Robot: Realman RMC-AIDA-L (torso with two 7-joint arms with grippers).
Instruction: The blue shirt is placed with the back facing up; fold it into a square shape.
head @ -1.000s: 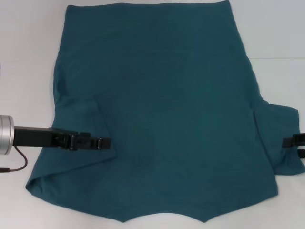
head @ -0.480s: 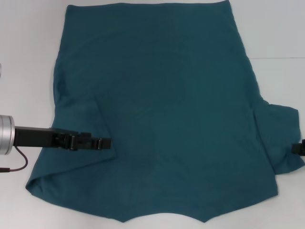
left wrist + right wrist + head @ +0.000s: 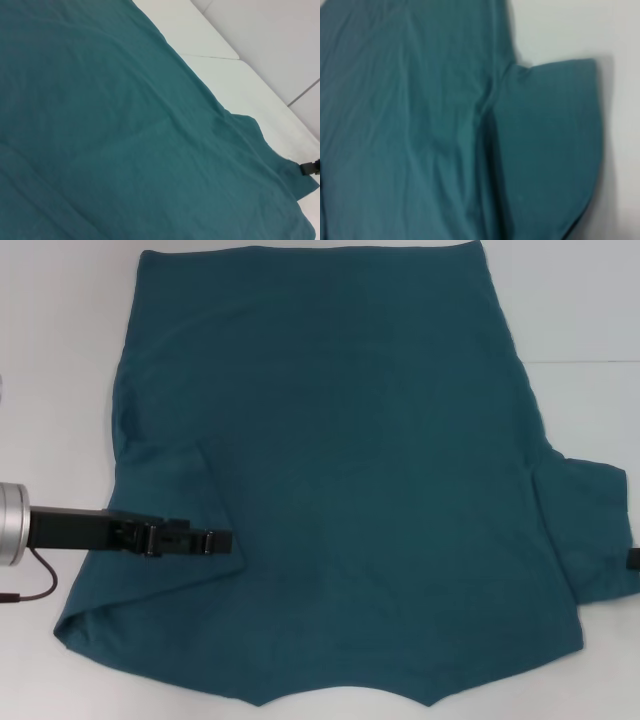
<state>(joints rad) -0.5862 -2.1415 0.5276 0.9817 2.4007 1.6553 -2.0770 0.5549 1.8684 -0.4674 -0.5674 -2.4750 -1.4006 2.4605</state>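
Observation:
The blue shirt (image 3: 350, 470) lies flat on the white table, plain side up, and fills most of the head view. Its left sleeve (image 3: 165, 500) is folded inward over the body. My left gripper (image 3: 218, 539) reaches in from the left and sits low over that folded sleeve, its tip at the sleeve's inner edge. The right sleeve (image 3: 590, 530) still spreads outward, also clear in the right wrist view (image 3: 550, 150). Only a sliver of my right gripper (image 3: 634, 560) shows at the picture's right edge, closed on the sleeve hem; the left wrist view catches its tip (image 3: 311, 167) too.
The white table (image 3: 60, 360) shows on both sides of the cloth. A dark red cable (image 3: 30, 592) hangs from my left arm near the table's left side. A seam (image 3: 590, 362) crosses the table at the right.
My right gripper has drawn back to the right and closed on the right sleeve's hem, almost out of the head view. The left arm and the shirt have not moved.

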